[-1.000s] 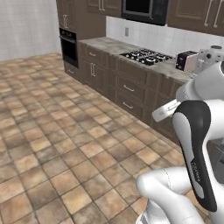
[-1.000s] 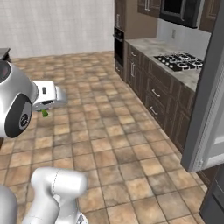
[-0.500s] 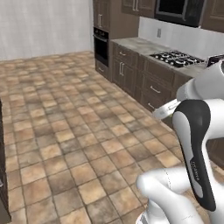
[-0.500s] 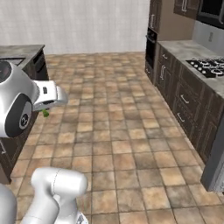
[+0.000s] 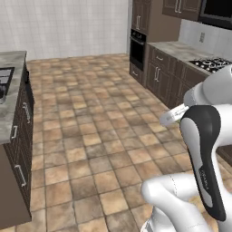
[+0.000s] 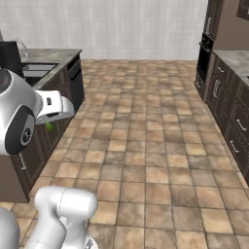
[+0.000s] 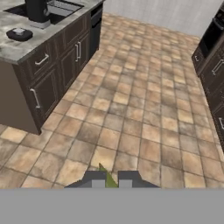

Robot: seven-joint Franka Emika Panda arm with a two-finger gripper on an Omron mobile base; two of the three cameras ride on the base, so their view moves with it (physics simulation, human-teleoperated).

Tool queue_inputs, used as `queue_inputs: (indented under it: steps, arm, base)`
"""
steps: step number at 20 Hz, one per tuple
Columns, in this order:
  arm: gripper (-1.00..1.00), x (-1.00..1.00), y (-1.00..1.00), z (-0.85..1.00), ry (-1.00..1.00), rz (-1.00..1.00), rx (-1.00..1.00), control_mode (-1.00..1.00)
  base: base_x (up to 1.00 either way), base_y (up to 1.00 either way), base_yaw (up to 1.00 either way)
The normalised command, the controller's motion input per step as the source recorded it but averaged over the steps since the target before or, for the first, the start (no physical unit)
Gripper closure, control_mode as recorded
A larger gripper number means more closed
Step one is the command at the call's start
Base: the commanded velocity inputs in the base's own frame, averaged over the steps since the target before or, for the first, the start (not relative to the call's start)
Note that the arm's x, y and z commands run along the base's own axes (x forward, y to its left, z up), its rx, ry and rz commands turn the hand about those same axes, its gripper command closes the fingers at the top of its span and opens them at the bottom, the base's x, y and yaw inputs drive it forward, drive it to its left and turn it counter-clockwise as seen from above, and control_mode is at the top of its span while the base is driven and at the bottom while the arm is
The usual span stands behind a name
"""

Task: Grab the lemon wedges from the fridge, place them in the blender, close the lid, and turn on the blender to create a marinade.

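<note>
Yellow-green lemon wedge (image 7: 108, 178) pinched between jaws (image 7: 107, 180), hand view adds blender (image 7: 38, 12), lid (image 7: 19, 33)

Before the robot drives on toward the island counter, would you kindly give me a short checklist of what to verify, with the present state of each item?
1. Lemon wedge held between the fingertips of the gripper: ok; a yellow-green sliver shows between them, and under the hand in the right base view.
2. Blender standing upright on the island counter: ok.
3. Lid off the jar, lying on the counter beside the blender: ok.
4. Jar mouth open to take the wedge: cannot tell, its top is out of frame.
5. Tiled floor between the robot and the island free of obstacles: ok.
</note>
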Motion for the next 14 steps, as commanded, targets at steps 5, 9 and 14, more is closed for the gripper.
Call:
queue_inputs:
  steps: [5, 9, 14]
  arm:
    - [1.0, 0.0, 0.0, 0.0, 0.0, 0.0, 0.0, 1.0]
    - [1.0, 0.0, 0.0, 0.0, 0.0, 0.0, 0.0, 1.0]
    - [1.0, 0.0, 0.0, 0.0, 0.0, 0.0, 0.0, 1.0]
  base:
    - [1.0, 0.0, 0.06]
    - [1.0, 0.0, 0.06]
    - [1.0, 0.0, 0.1]
